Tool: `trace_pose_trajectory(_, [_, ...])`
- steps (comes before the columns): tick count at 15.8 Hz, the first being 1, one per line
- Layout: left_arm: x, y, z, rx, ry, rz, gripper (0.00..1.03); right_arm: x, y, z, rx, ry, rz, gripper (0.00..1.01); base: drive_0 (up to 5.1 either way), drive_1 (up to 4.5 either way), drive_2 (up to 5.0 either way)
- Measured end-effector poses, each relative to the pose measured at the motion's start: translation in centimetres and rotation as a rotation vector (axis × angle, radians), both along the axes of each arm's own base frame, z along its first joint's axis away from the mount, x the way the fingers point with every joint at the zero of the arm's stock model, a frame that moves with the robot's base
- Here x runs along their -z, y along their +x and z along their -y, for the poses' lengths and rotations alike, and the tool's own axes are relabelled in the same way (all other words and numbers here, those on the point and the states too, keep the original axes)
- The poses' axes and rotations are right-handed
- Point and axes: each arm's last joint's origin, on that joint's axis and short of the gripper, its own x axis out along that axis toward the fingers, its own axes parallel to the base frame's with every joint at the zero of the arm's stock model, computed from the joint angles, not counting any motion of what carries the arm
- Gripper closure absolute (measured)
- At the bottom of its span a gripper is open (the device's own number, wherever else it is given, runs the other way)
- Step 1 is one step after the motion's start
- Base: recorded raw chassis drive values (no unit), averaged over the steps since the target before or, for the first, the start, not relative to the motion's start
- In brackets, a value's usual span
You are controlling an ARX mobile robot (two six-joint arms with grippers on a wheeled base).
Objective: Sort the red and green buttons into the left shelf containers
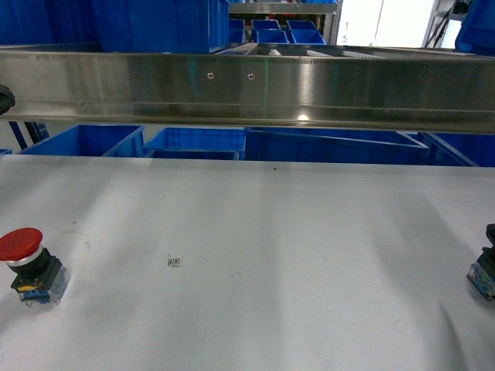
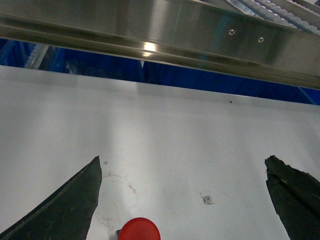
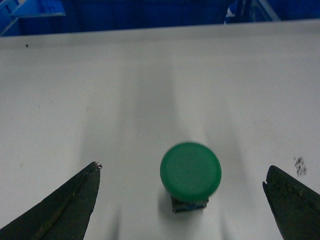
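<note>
Red-capped button [image 1: 32, 263] stands upright at the tabletop's [image 1: 255, 255] far left, well left of a small printed mark [image 1: 175, 262]. Left pincer [image 2: 182, 200] hangs released above it. Far right of the mark, the green button [image 3: 190, 172] sits between the right pincer's [image 3: 182, 200] spread fingers. Blue crates [image 1: 85, 141] line the tabletop's far edge.
</note>
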Motion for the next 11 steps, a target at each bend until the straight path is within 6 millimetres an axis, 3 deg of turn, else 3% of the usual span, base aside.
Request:
trace_pose_trajectory(2, [0.0,0.0,0.0,0.000,0.000,0.001,0.05,-0.5,1.6,-0.4,0.006,-0.037,0.037,0.03,0.0,0.00,0.0])
trace_pose_trajectory(5, [0.0,0.0,0.0,0.000,0.000,0.001,0.05,1.5,2.8,0.3,0.027,-0.031,-0.052,0.03,0.0,0.00,0.0])
trace_pose_trajectory(8, [0.0,0.0,0.0,0.000,0.000,0.002,0.05,0.9,3.9,0.8,0.060,-0.017,-0.011,0.03,0.0,0.00,0.0])
trace_pose_trajectory(11, [0.0,0.0,0.0,0.000,0.000,0.002,0.05,4.0,5.4,0.6,0.047,0.006,-0.096,0.03,0.0,0.00,0.0])
